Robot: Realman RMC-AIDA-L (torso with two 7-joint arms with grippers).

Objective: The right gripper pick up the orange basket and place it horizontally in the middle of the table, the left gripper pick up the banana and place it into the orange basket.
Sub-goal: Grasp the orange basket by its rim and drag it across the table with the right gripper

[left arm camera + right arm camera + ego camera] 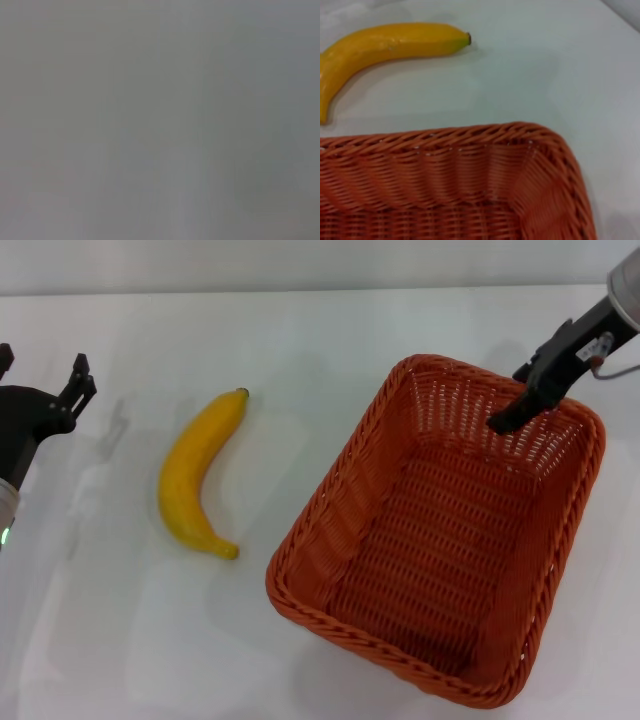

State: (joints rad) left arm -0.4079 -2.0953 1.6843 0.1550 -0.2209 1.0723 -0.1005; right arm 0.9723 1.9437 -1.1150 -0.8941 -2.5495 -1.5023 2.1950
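Observation:
The orange basket [335, 502] lies on the white table [120, 640], right of centre and turned at an angle. My right gripper [508, 400] reaches down from the upper right, over the basket's far rim, with its black tip inside the basket. In the right wrist view, the basket [445, 150] shows an inner wall and a corner, with the banana [390, 42] beyond it. The banana [195, 475] lies on the table left of the basket, apart from it. At the table's far left, my left gripper [42, 365] is open and holds nothing.
The left wrist view shows only a plain grey surface. Bare tabletop [545, 75] lies between the banana and the basket and along the front edge.

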